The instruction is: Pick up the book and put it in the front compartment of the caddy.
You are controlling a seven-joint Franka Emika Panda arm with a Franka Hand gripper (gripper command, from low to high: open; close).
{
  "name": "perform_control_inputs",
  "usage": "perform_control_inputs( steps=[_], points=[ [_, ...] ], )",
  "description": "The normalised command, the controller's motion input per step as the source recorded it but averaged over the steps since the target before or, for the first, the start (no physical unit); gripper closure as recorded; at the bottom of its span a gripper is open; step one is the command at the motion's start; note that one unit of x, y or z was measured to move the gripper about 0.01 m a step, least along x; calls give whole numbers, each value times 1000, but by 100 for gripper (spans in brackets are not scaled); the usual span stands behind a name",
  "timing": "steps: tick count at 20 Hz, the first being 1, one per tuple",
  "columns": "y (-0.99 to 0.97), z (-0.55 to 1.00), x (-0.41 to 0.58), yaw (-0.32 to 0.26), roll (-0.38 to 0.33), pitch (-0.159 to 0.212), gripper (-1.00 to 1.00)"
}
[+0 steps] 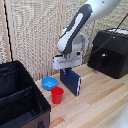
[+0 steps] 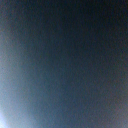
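Observation:
The dark navy book (image 1: pixel 71 81) stands upright on its edge on the wooden table, just right of the red cup. My gripper (image 1: pixel 66 69) sits directly over the book's top edge, with its fingers hidden down around or behind it, closed on it. The wrist view is filled by a blurred dark blue surface (image 2: pixel 64 64), the book very close to the lens. The black fabric caddy (image 1: pixel 20 102) with its inner divider stands at the exterior view's left, near the front.
A small blue bowl (image 1: pixel 49 83) and a red cup (image 1: pixel 57 95) sit between the caddy and the book. A black hard-shelled machine (image 1: pixel 111 52) stands at the back on the exterior view's right. A slatted wall runs behind.

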Motion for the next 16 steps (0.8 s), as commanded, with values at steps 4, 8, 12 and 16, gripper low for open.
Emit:
perform_control_inputs(
  steps=[4, 8, 12, 16],
  points=[
    [-76, 1000, 85, -159, 0, 0, 100],
    [-16, 1000, 51, -216, -1, 0, 100],
    [-2, 851, -1, -334, 0, 0, 100],
    [-8, 823, 0, -338, 1, 0, 100]
  ],
)
